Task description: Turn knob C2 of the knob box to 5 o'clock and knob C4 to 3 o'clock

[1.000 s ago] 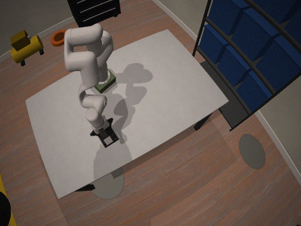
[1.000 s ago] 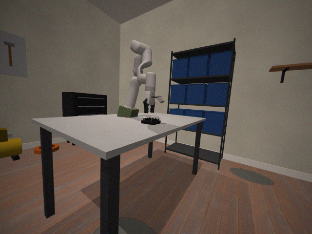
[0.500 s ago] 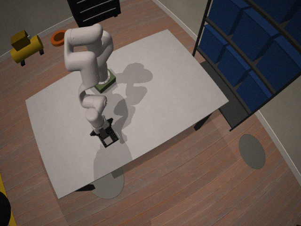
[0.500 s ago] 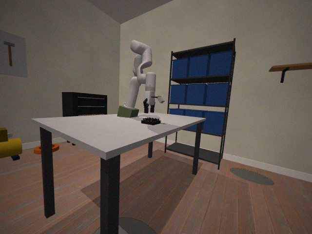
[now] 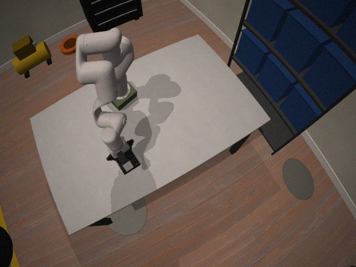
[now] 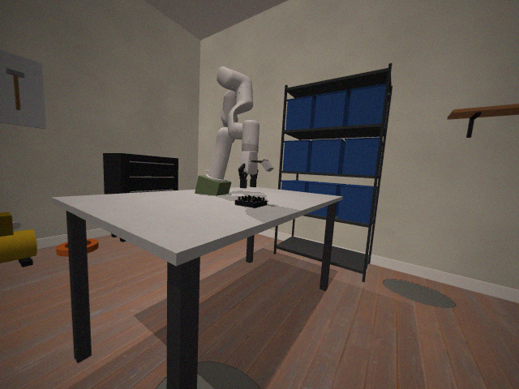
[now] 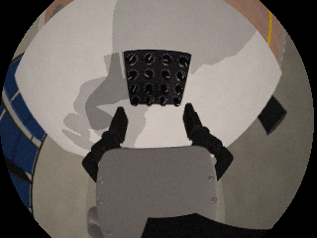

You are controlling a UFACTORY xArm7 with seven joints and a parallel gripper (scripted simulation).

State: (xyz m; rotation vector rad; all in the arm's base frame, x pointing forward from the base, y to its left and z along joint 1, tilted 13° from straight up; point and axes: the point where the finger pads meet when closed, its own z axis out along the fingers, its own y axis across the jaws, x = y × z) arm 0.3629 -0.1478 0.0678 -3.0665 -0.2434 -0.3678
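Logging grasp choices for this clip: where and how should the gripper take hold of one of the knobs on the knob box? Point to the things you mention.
Probably by the knob's opposite sides, from straight above: the knobs stand up from the top of the knob box [image 6: 250, 203] [image 7: 157, 81] in close rows, so the gripper [image 6: 248, 186] [image 7: 155, 111], now open, would likely need narrowing first to spare neighbours.

Nothing has visibly changed — earlier and now look alike
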